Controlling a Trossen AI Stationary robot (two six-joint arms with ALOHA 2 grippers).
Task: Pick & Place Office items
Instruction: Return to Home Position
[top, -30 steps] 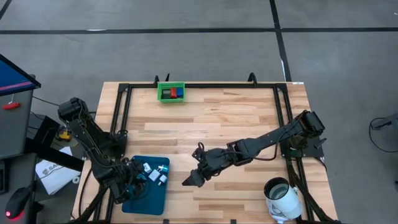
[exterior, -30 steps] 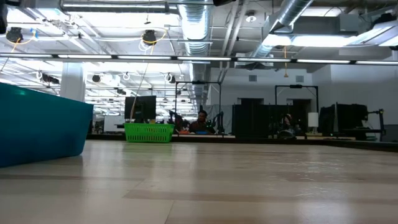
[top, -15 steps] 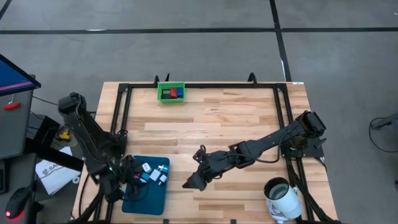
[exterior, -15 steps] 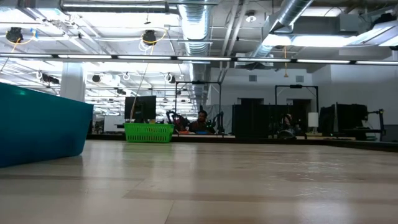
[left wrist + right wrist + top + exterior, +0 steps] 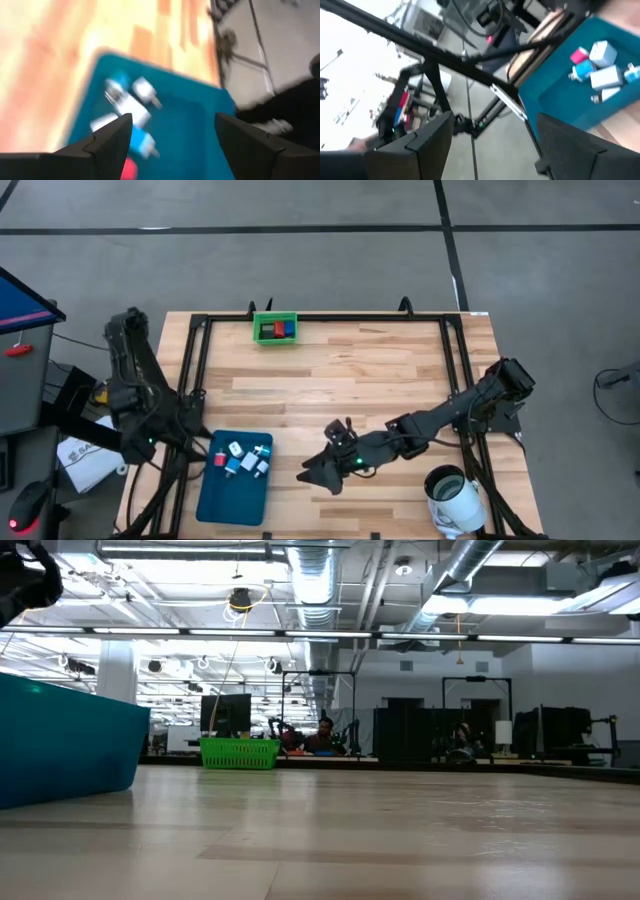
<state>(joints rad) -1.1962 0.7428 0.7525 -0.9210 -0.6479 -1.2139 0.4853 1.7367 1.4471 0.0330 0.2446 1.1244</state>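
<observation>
**Left gripper** [image 5: 172,120]: fingers spread wide, nothing between them. It hangs at the table's left edge on a folded arm. Just ahead of and below it lies the teal tray [image 5: 222,498].

**Right gripper** [image 5: 495,117]: fingers likewise wide apart and empty. Its arm lies stretched well above the table, and the gripper points toward the tray, near its other side and not touching it.

**Office items:** the white, cyan and pink-red pieces [image 5: 246,461] lie clustered in the tray's end nearest both grippers. The red, blue and black blocks [image 5: 277,330] sit inside the green bin [image 5: 275,315], well apart from both grippers at the table's far edge.

**Other:** a white cylinder [image 5: 455,498] stands behind the right gripper, beside its arm.

**Progress, as judged:** the high view shows no loose piece on the wooden table [image 5: 350,380], and every visible piece is in a container. The placing appears complete. What is left appears to be bringing the extended right arm to rest.
</observation>
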